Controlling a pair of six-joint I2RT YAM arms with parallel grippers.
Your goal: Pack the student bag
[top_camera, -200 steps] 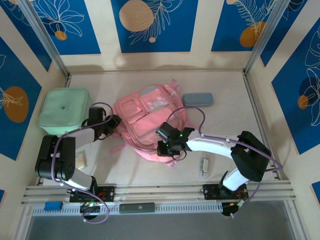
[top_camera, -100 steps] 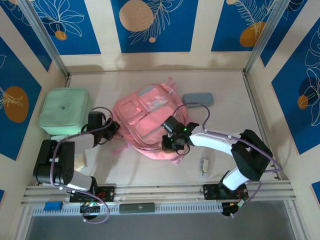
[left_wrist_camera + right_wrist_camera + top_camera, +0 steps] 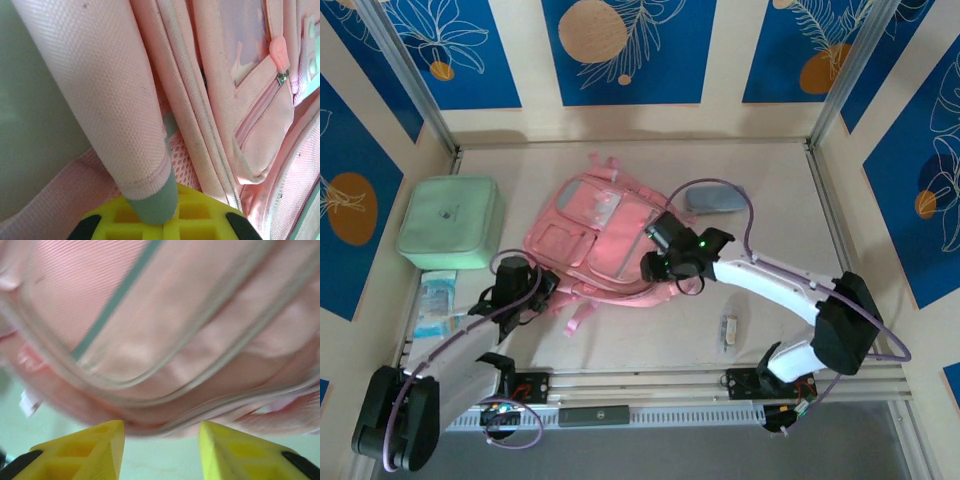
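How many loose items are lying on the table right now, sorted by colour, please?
Pink: 1, the student bag
Mint green: 1, the square case
Grey-blue: 1, the pouch
Light blue: 1, the packet
Pale: 1, the small item, too small to identify
Total: 5

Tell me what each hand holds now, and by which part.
The left hand is shut on the student bag, gripping the grey-tipped end of a pink strap. The right hand is open at the bag's edge, holding nothing.
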